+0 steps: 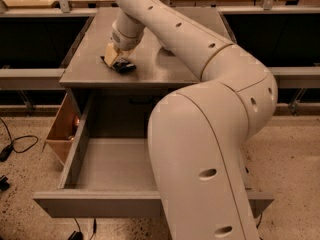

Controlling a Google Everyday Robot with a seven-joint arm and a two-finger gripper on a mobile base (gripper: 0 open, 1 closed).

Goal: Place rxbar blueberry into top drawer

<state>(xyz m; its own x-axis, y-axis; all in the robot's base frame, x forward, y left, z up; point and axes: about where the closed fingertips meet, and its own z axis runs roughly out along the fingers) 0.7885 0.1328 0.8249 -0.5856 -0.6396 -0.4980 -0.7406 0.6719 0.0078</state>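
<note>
The rxbar blueberry (123, 66) is a small dark bar lying on the grey cabinet top (165, 69), near its left front part. My gripper (114, 56) is right over it, its tan fingers down at the bar's left end and touching or nearly touching the cabinet top. The top drawer (95, 203) is pulled wide open below the cabinet top, its grey inside bare where it shows. My large white arm covers the drawer's right half.
A tan wooden box (62, 129) stands on the floor left of the drawer. Grey rails run left (30, 76) and right (295, 74) of the cabinet. Black cables (15, 146) lie on the speckled floor at the left.
</note>
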